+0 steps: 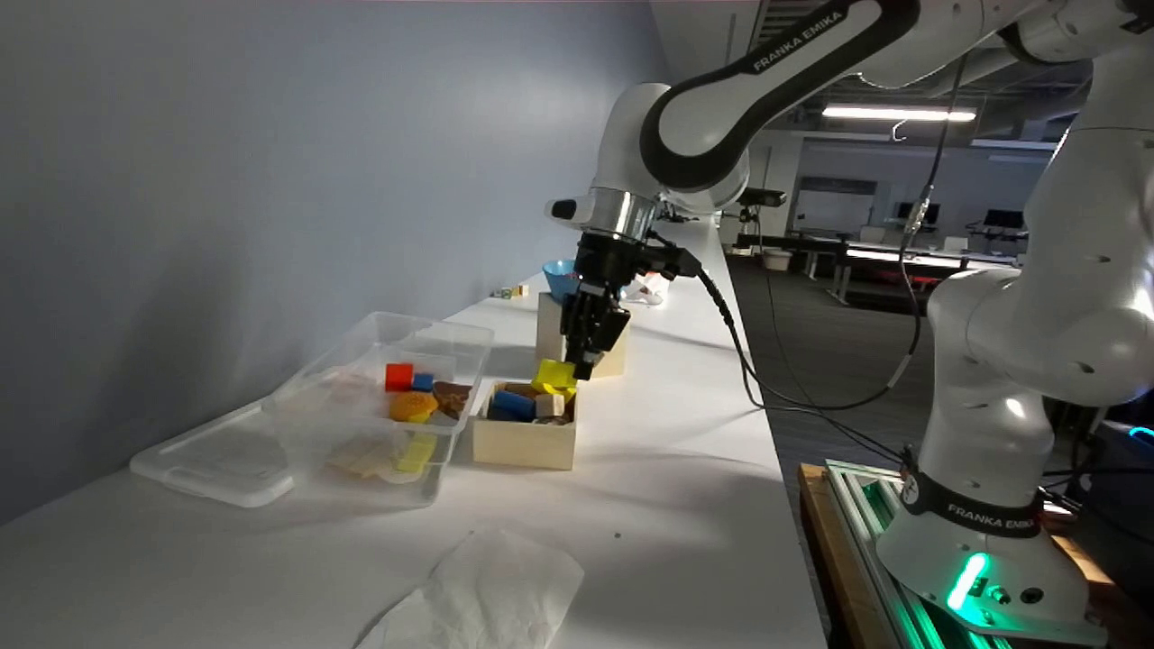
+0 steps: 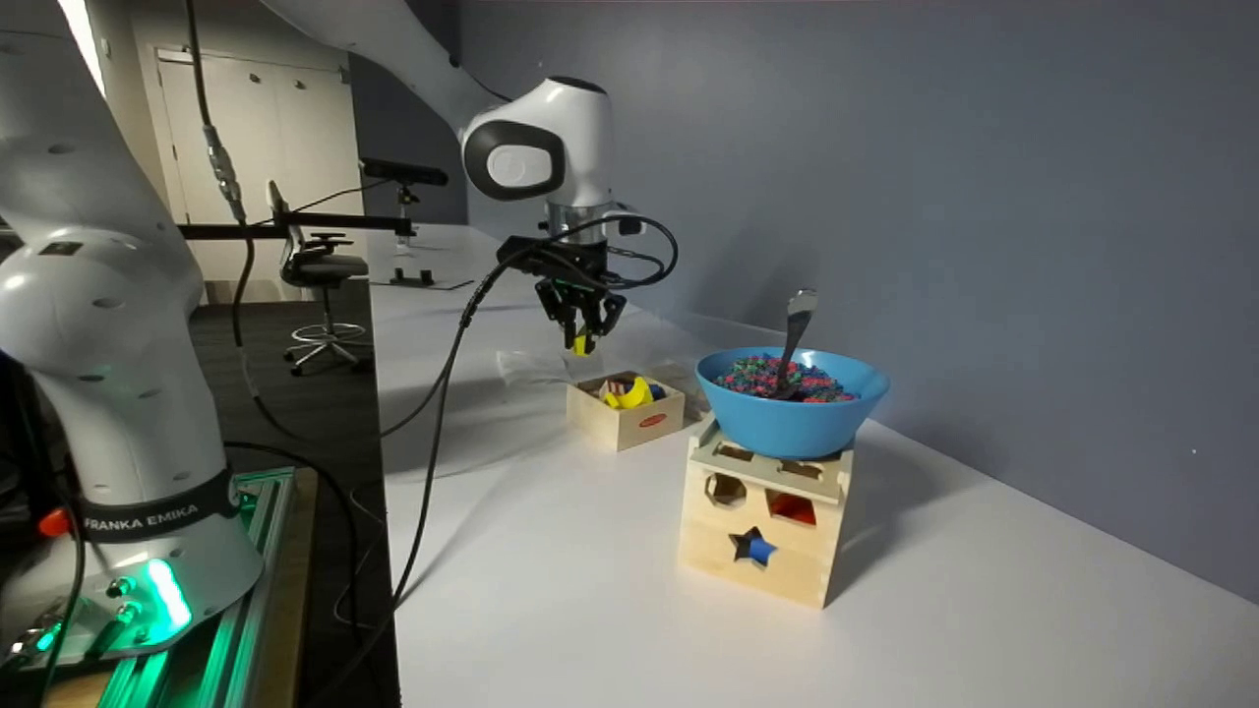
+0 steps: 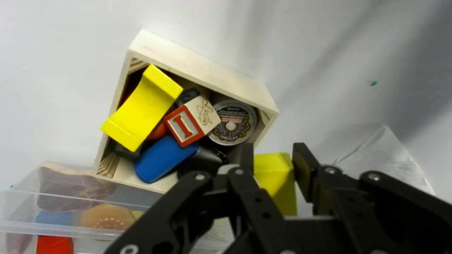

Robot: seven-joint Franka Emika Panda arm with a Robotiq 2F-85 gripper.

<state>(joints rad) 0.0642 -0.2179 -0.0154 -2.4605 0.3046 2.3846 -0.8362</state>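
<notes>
Your hand (image 3: 272, 156) is pinching a yellow block (image 3: 277, 174) by its two sides, at the lower centre of the wrist view. The block hangs in the air near a corner of an open wooden box (image 3: 201, 70); in both exterior views it shows above the box's rim, though whether it is squarely over the inside you cannot tell. In the box lie a yellow arched block (image 3: 143, 109), a letter block (image 3: 183, 127), a blue block (image 3: 163, 158) and a coffee pod (image 3: 231, 123). A clear plastic bin (image 1: 455, 347) of toy food is just beside it. The step in hand seems to be placing; your next move likely calls for opening the fingers to release the block into the box.
</notes>
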